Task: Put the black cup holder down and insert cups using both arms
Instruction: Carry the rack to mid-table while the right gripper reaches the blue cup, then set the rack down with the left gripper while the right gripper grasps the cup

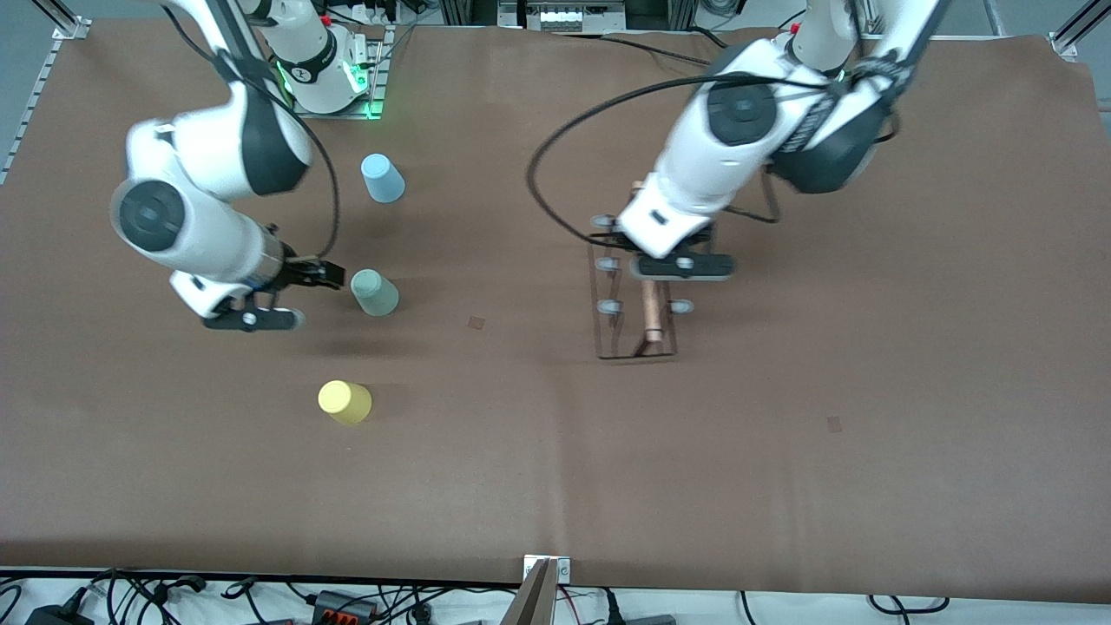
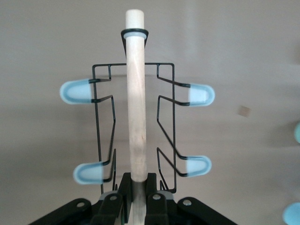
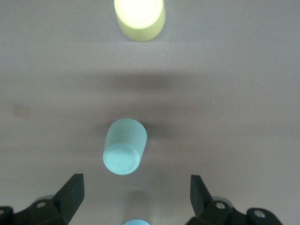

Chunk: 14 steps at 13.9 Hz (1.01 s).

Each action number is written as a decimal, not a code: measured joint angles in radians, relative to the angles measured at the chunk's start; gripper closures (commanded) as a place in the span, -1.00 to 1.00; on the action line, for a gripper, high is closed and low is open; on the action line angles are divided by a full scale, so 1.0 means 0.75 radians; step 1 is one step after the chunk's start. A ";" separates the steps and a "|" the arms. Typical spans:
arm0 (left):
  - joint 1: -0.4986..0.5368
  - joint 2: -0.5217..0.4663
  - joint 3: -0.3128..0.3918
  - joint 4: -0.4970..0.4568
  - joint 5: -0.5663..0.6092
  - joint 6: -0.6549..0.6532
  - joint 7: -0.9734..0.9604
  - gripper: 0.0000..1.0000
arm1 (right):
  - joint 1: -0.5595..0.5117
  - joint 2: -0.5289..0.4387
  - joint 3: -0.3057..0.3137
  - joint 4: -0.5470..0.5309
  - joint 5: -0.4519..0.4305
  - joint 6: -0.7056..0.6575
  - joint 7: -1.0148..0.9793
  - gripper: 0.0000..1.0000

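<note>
Brown paper covers the whole table I'm working over, with cables trailing along the edge nearest the front camera. My left gripper is clamped tight on the wooden rod handle of the black cup holder, which sits toward the left arm's end of the table; in the left wrist view the rod runs straight out from between the closed fingers, with the wire frame and its pale-tipped pegs spread to either side. I cannot tell whether the rack's base rests on the paper or hangs just above it. My right gripper is spread wide with nothing in it, well above the table just beside the pale green cup, which stands upside down. In the right wrist view that cup lies just ahead of the parted fingertips. The light blue cup stands farther from the front camera than the green one, and the yellow cup nearer; all three are inverted and well apart toward the right arm's end.
</note>
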 measured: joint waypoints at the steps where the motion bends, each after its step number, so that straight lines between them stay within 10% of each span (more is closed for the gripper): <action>1: -0.046 0.048 0.000 0.042 0.006 0.000 -0.029 0.99 | 0.014 0.033 0.000 0.000 0.000 0.019 0.010 -1.00; 14: -0.219 0.365 0.003 0.194 0.172 0.199 -0.167 0.97 | 0.093 0.190 0.002 -0.040 0.016 0.075 0.035 -1.00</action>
